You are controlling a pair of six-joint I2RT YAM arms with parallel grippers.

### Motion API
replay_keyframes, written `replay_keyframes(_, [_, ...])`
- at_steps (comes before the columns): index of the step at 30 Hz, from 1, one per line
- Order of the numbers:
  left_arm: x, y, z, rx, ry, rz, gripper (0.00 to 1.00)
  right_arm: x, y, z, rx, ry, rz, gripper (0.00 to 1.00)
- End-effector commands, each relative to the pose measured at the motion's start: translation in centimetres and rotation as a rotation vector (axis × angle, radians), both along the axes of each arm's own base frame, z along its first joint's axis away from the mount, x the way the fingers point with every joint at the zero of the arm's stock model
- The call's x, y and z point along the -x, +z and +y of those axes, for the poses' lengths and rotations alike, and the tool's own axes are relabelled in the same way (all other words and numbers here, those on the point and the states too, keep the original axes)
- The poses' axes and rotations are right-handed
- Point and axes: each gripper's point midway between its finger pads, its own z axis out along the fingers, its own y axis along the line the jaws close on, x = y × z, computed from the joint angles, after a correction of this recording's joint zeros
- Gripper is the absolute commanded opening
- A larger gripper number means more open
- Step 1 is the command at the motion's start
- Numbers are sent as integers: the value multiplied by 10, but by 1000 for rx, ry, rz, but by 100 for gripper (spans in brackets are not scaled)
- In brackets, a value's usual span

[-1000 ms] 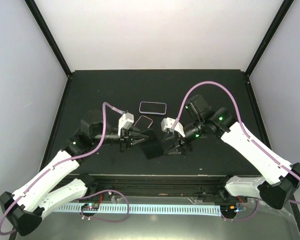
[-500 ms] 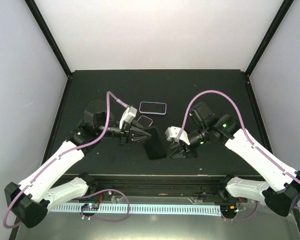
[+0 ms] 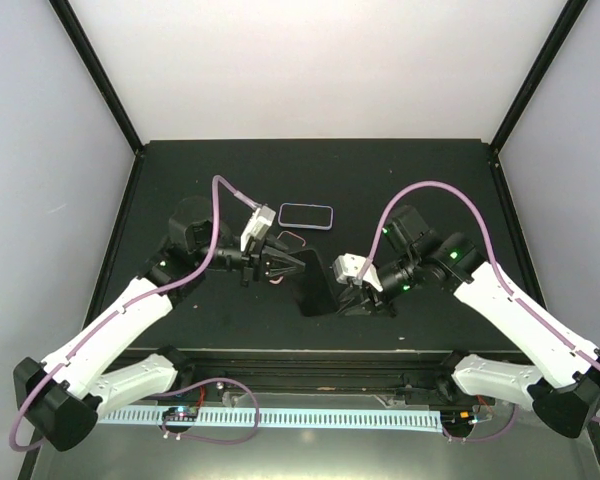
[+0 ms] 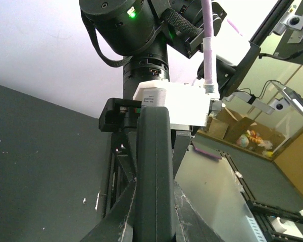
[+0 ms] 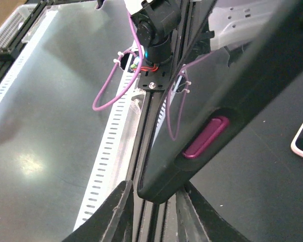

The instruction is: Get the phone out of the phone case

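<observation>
Right gripper (image 3: pixel 352 296) is closing onto the mid-frame phone case (image 3: pixel 315 285) corner, hold unconfirmed, left gripper (image 3: pixel 280 266) clamping it; shallow bite risks slipping.

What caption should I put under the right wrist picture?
Black phone case with a purple button, pinched by the right gripper.

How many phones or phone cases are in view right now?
3: a dark case held up at mid-table, a purple-rimmed one flat behind it, and a pink-rimmed one between them, partly hidden by the left gripper.
</observation>
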Motion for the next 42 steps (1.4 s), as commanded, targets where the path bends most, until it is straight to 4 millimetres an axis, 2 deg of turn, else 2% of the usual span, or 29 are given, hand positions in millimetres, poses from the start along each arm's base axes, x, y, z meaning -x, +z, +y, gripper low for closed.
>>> replay_keyframes(1, [7, 31, 1, 67, -61, -68, 2, 2, 6, 2, -36, 24, -28, 22])
replay_keyframes(8, [5, 30, -4, 48, -108, 14, 2, -5, -1, -2, -4, 40, -127, 13])
replay_keyframes(16, [7, 32, -8, 34, -199, 138, 2, -11, -2, -3, 5, 55, -216, 12])
replay_keyframes(21, [10, 34, -7, 37, -216, 156, 2, -20, -4, 0, 3, 24, -235, 8])
replay_keyframes(31, [21, 37, -1, 36, -227, 163, 2, -41, -12, 11, -13, -57, -244, 7])
replay_keyframes(36, [27, 37, 3, 40, -231, 151, 2, -66, -9, 16, -26, -181, -233, 8])
replay_keyframes(42, [29, 35, 5, 44, -225, 127, 2, -100, 8, 16, -56, -359, -192, 20])
